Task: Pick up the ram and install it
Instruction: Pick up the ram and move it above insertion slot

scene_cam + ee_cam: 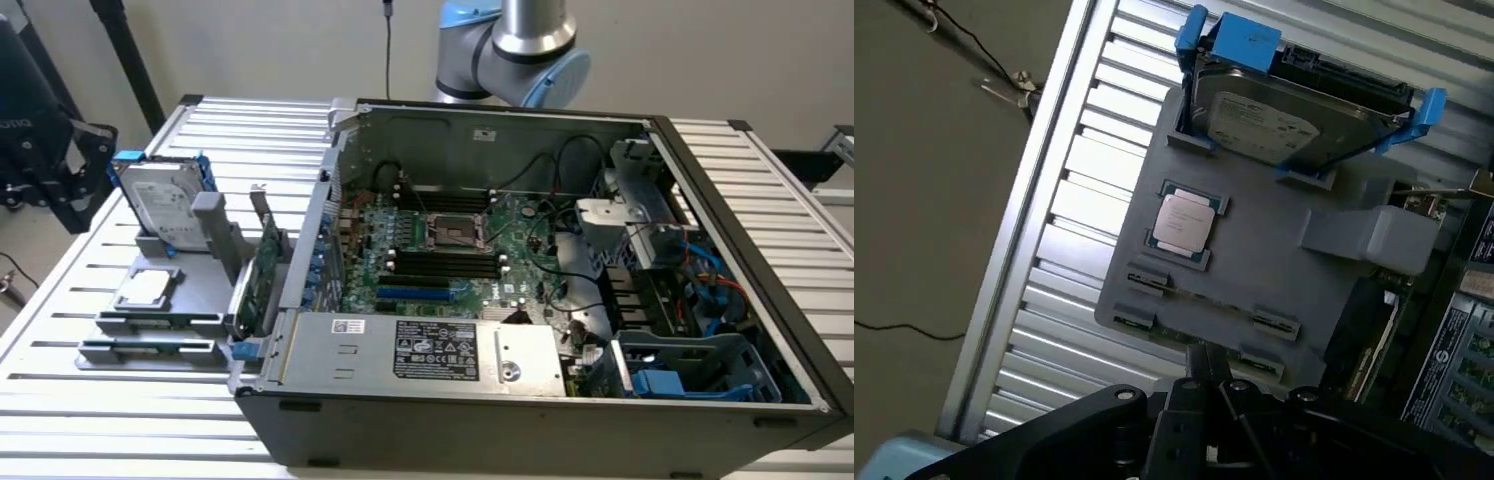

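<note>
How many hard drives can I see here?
1. The hard drive, in a blue bracket, stands in the grey holder at the exterior view's left, beside the open computer case. More may be hidden inside the case.

case [534, 428] open-topped, upright green card [271, 262] beside tray [200, 285]

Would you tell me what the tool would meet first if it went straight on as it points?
Most likely the ram in the nearest slot of the grey holder, just beyond the tool; depth is unclear.

The tray [1254, 270] is grey, the drive bracket [1244, 42] blue, the motherboard [518, 222] green.
</note>
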Robot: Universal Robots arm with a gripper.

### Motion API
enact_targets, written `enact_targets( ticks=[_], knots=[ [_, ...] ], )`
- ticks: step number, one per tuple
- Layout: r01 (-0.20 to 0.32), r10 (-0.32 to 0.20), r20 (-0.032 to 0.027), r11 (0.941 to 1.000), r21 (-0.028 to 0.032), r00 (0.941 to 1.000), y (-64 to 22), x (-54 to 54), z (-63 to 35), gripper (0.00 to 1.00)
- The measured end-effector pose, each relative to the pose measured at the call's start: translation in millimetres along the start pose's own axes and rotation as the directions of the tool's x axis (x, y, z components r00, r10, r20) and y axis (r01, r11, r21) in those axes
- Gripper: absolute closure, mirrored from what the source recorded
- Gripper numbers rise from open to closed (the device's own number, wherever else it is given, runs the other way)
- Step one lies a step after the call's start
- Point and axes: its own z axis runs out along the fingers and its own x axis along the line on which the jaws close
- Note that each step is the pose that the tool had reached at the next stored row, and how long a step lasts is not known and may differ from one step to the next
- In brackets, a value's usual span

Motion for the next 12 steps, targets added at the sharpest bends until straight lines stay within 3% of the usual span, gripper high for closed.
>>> enact_targets(
  ticks=[6,12],
  knots=[
    [0.109,-0.109,-0.0015,0.9941,0.0008,0.9941,0.0,0.0,0.6,0.89],
    [0.217,-0.217,-0.0032,0.9762,0.0015,0.9762,0.0,0.0,1.9,0.89]
  ],
)
